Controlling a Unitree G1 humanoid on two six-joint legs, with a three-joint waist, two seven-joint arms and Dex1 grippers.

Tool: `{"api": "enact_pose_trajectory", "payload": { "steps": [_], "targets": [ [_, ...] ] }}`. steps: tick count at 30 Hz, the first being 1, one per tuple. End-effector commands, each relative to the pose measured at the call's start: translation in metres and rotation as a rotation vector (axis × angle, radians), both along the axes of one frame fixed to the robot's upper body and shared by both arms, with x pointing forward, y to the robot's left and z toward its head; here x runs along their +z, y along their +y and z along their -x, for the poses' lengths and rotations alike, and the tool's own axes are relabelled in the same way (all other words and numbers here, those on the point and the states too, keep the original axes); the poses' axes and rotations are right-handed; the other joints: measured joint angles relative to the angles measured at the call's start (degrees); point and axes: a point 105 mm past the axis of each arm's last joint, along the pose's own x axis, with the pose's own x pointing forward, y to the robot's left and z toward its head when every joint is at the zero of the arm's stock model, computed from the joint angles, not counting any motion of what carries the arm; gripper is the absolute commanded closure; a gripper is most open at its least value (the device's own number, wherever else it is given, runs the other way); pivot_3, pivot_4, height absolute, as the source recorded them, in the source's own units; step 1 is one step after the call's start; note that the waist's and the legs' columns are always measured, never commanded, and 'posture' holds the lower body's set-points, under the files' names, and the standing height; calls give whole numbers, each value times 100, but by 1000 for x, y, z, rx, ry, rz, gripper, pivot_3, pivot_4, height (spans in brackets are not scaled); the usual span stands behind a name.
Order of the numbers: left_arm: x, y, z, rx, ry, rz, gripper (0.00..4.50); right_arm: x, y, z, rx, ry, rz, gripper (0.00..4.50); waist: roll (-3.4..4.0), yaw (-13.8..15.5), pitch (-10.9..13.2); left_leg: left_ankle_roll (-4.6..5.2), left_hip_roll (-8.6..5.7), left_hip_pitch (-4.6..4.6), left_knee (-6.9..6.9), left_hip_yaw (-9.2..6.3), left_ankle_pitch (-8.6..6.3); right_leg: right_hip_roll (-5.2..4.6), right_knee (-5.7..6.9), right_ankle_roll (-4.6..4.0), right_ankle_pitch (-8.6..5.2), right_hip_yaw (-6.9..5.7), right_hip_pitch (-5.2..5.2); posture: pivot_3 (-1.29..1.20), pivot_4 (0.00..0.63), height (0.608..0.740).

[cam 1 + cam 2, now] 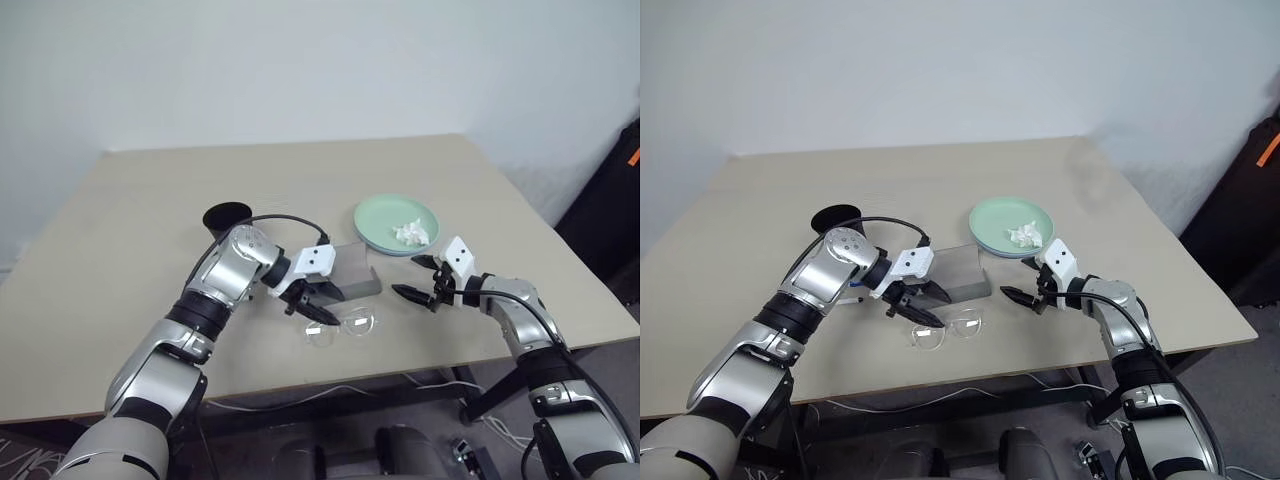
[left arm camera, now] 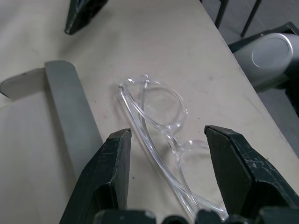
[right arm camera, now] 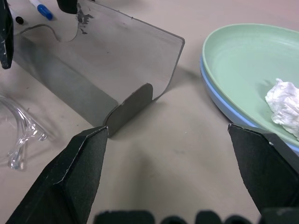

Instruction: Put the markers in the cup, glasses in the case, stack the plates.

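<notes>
Beige table (image 1: 150, 250) under a pale wall, head view: black cup (image 1: 226, 218) left of centre, grey case (image 1: 355, 270) open at centre, mint plate stacked on the blue plate (image 1: 395, 222) upper right. Left gripper (image 1: 312, 307) hovers half-spread over the glasses (image 1: 342, 326). Right gripper (image 1: 420, 279) stands spread wide. Left wrist view: fingers (image 2: 110, 172) straddle the clear frame, untouched. Right wrist view: a blue-capped marker (image 3: 41, 9) upper left; crumpled tissue (image 3: 285, 105) on the plate.
</notes>
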Motion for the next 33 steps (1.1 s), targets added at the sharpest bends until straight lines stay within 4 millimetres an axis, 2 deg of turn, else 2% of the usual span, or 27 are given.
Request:
{"api": "enact_pose_trajectory", "payload": {
  "steps": [1, 8, 17, 21, 24, 30, 33],
  "targets": [
    [10, -3, -8, -11, -26, -38, 1892, 15, 4, -6, 1, -60, -25, 40, 0, 0, 0, 0, 0, 0, 0, 0, 0, 0, 0, 0, 0, 0, 0, 0, 0, 720],
    [3, -6, -14, 1, -3, -80, 1892, 14, 7, -6, -5, -64, -32, 40, -1, 0, 0, 1, -4, -3, 3, -1, 1, 1, 0, 2, 1, 3, 1, 0, 0, 720],
    [0, -19, -12, 2, 68, -66, 1892, 12, 6, -6, -20, -67, -35, 40, -1, 0, 0, 2, -4, -3, 3, -4, 1, 2, 2, 2, 1, 5, 1, 0, 0, 720],
    [-3, -19, -12, -3, 60, -89, 1892, 11, 6, -5, -24, -67, -36, 40, -1, -1, 0, 2, -5, -3, 5, -6, 1, 2, 2, 2, 1, 5, 1, 0, 0, 720],
    [-4, -17, -12, -5, 52, -105, 2456, 11, 5, -5, -28, -67, -36, 40, -1, 0, 0, 2, -4, -2, 5, -8, 1, 2, 2, 2, 1, 6, 1, 0, 0, 720],
    [-3, -15, -13, -17, 37, -115, 4420, 10, 5, -6, -29, -67, -35, 40, -1, 0, -1, 3, -4, -2, 7, -9, 1, 2, 3, 2, 1, 7, 3, 0, 0, 720],
    [-2, -15, -14, -19, 31, -116, 4468, 10, 6, -6, -29, -67, -34, 40, -1, 1, -1, 7, -4, -1, 10, -10, 4, 2, 4, 2, 1, 8, 6, 0, 0, 720]
  ]
}}
